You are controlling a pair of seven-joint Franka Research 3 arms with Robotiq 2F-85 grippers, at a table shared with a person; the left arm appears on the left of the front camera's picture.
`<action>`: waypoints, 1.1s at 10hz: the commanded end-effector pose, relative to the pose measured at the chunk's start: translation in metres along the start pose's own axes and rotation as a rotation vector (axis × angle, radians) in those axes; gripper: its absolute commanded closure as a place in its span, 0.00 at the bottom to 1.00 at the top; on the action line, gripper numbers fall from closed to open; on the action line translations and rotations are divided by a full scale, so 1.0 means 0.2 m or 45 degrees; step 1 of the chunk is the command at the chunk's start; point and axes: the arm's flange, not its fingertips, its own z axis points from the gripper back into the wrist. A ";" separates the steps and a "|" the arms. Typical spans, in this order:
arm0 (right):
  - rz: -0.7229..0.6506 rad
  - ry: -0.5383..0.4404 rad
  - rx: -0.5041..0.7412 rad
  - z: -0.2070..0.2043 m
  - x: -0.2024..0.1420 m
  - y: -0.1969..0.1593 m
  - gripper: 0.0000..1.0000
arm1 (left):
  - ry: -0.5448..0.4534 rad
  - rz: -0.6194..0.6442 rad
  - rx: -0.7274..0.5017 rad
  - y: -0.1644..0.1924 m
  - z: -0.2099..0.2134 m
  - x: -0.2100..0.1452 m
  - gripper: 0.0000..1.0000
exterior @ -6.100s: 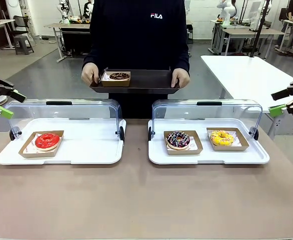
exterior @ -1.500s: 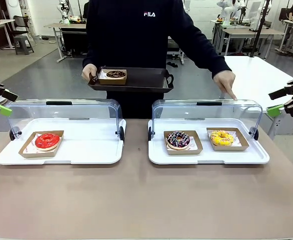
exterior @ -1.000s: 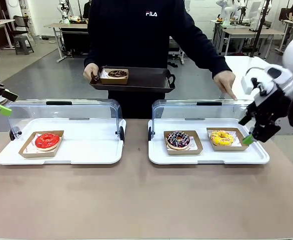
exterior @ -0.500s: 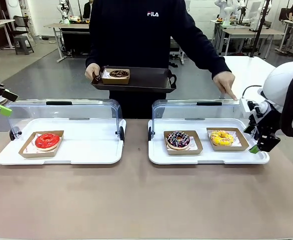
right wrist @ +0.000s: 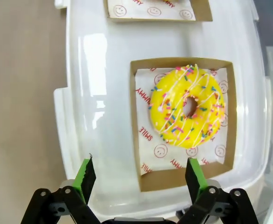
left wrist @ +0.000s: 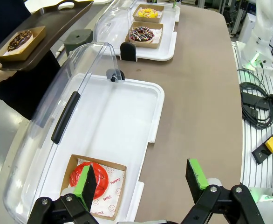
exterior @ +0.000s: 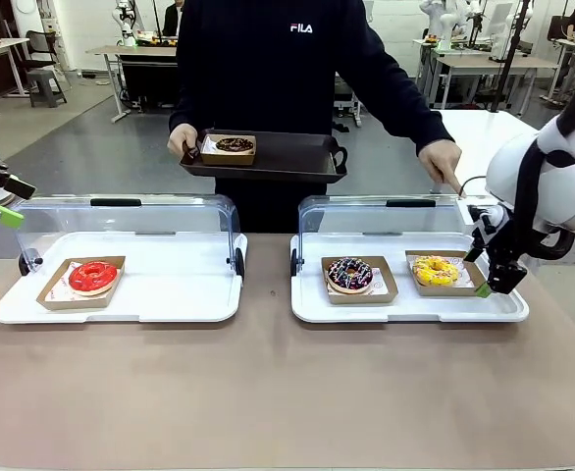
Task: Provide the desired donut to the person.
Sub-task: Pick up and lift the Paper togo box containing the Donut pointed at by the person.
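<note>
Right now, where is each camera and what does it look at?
Front view: between the arms, facing across the table at the person; left gripper at the picture's left edge, right gripper near the yellow donut.
Left wrist view: on the left arm, looking down at the red donut; its open fingers show.
Right wrist view: on the right arm, looking straight down at the yellow donut; its open fingers show.
Shared: front and right wrist views both show the yellow donut.
</note>
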 end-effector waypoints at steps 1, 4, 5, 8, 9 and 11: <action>0.010 -0.015 0.065 -0.04 -0.04 -0.06 0.00 | -0.020 -0.003 0.001 0.01 0.00 0.01 0.00; -0.005 -0.011 0.108 -0.08 -0.06 -0.06 0.00 | -0.020 -0.003 0.001 0.01 0.00 0.01 0.00; 0.007 0.004 0.084 -0.08 -0.07 -0.06 0.00 | -0.020 -0.003 0.001 0.01 0.00 0.01 0.00; -0.007 0.024 0.063 -0.09 -0.09 -0.07 0.55 | -0.020 -0.003 0.001 0.01 0.00 0.01 0.00; 0.003 0.022 0.079 -0.09 -0.09 -0.07 0.56 | -0.020 -0.003 0.001 0.01 0.00 0.01 0.00; -0.004 0.046 0.123 -0.12 -0.10 -0.09 0.61 | -0.020 -0.003 0.001 0.01 0.00 0.01 0.00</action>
